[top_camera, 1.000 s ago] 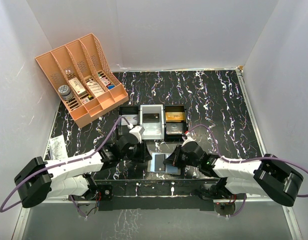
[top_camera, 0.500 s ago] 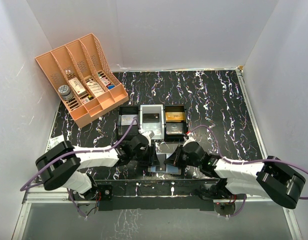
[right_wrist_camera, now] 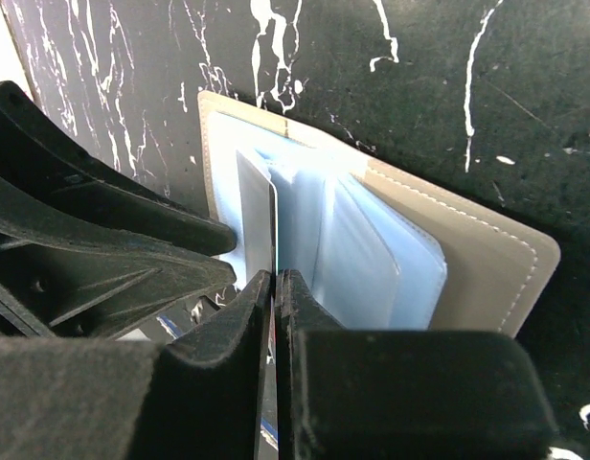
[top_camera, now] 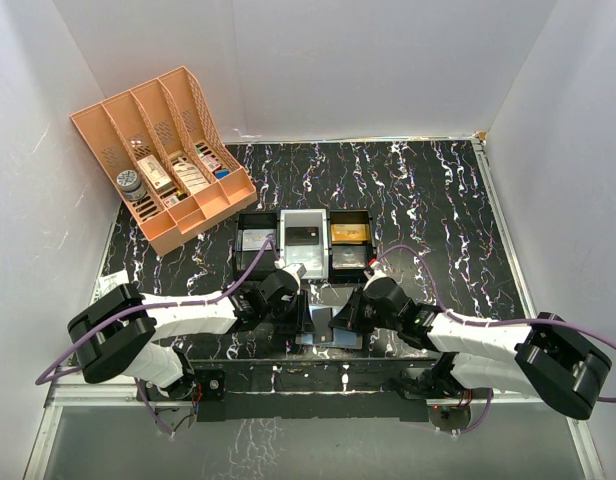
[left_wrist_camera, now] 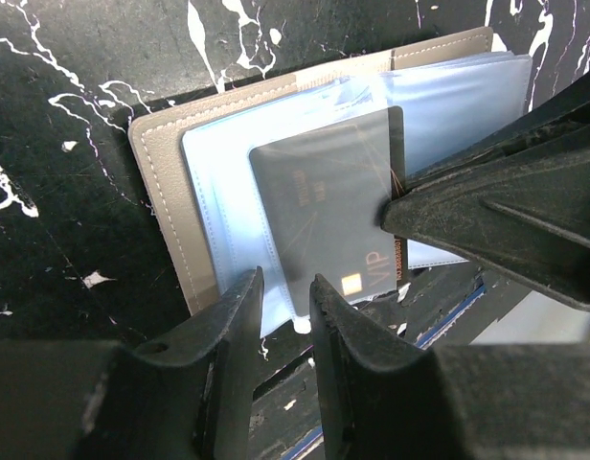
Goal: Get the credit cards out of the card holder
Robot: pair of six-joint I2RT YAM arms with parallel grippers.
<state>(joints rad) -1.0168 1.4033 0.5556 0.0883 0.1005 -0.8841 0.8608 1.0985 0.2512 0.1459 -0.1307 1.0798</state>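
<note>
The grey two-panel folding card holder point(left_wrist_camera: 163, 182) lay open at the near edge of the black marbled bench point(top_camera: 438, 200), with free surface beyond. The right pincer point(right_wrist_camera: 276, 276) pinched the edge of a dark grey plastic card point(left_wrist_camera: 324, 211). The left pincer point(left_wrist_camera: 285, 284), narrowly parted, straddled the sleeve rim; grip unclear.

A peach rack point(top_camera: 96, 135) with four slanted slots stands in the far left corner of a black table point(top_camera: 428, 200) veined with white. Small labelled boxes point(top_camera: 156, 173) lie in the rack's slots, and a round grey-lidded jar point(top_camera: 132, 184) sits in its leftmost one. Just right of the rack's front corner three trays stand side by side: a black tray point(top_camera: 239, 235), a white tray point(top_camera: 318, 262), then another black tray point(top_camera: 351, 214). Nearer than the rack, at the table's left edge, lies a crumpled clear wrapper point(top_camera: 116, 292).
</note>
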